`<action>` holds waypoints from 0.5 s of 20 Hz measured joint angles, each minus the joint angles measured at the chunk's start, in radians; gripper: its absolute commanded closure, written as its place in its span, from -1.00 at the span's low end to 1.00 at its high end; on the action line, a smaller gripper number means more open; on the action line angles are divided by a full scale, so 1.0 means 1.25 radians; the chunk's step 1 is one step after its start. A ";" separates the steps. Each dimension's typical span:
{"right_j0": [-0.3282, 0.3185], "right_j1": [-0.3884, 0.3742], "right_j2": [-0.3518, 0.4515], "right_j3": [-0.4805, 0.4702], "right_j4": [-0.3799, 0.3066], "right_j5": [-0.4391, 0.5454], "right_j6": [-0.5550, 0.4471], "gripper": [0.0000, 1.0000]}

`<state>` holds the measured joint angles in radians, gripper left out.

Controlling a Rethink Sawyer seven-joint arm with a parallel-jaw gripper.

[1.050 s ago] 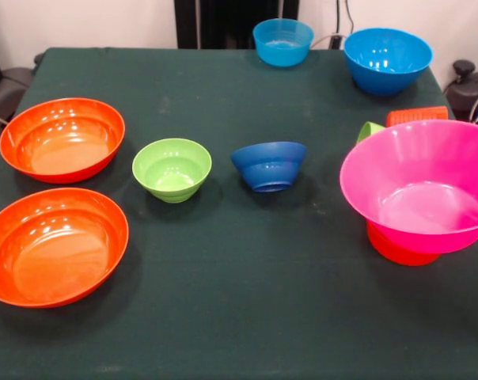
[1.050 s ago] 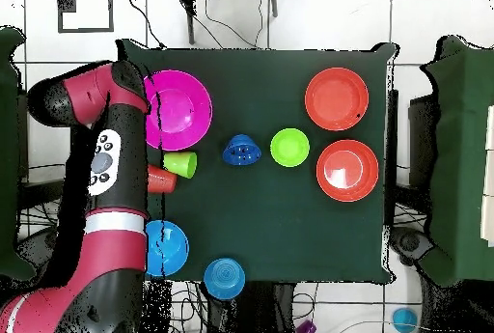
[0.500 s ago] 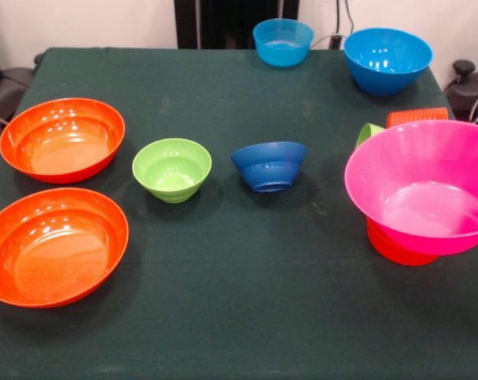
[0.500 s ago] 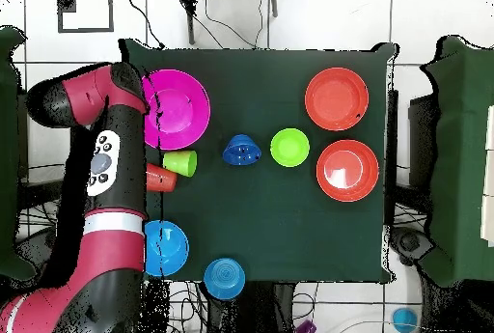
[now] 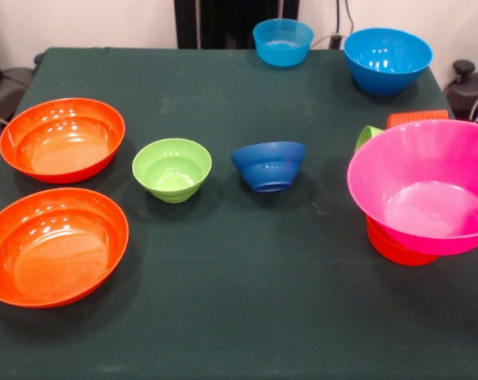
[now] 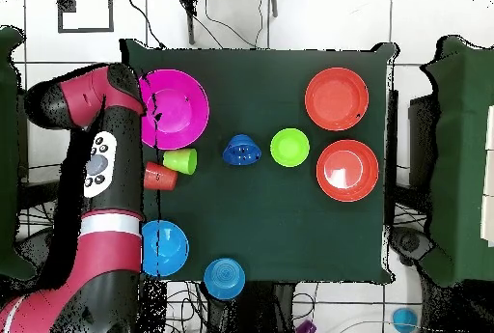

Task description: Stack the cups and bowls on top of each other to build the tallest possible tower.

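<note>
The big pink bowl (image 5: 429, 190) sits tilted over an orange bowl (image 5: 393, 247) at the table's right side. Seen from overhead, the pink bowl (image 6: 178, 109) has the end of my red and black arm (image 6: 96, 170) covering its left rim, and the gripper is hidden beneath. Behind the pink bowl lie the lime green cup (image 5: 368, 134) and the orange cup (image 5: 417, 117) on their sides. A small dark blue bowl (image 5: 268, 165) stands tilted mid-table beside a small lime green bowl (image 5: 172, 169). Two wide orange bowls (image 5: 62, 138) (image 5: 53, 245) are on the left, and two sky blue bowls (image 5: 282, 41) (image 5: 387, 59) are at the far edge.
The dark green cloth (image 5: 247, 301) covers the whole table. From overhead, the arm runs along the table's left edge past the cups (image 6: 180, 161) and a sky blue bowl (image 6: 166, 248).
The pink bowl has slid a little to the right in the front view, over the orange bowl, which stayed put. The arm's end shifted slightly with it.
</note>
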<state>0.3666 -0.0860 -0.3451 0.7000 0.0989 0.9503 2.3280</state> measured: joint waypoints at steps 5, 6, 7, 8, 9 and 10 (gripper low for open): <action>0.002 -0.006 0.000 0.014 0.000 -0.009 0.000 1.00; 0.004 -0.011 0.000 0.025 0.000 -0.016 0.000 1.00; 0.005 -0.013 0.000 0.030 0.000 -0.019 0.000 1.00; 0.006 -0.016 0.000 0.037 0.000 -0.023 0.000 1.00; 0.008 -0.023 0.000 0.053 0.000 -0.032 0.000 1.00; 0.010 -0.034 0.000 0.077 0.000 -0.042 0.000 1.00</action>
<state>0.3788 -0.1287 -0.3453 0.7968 0.0993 0.8983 2.3280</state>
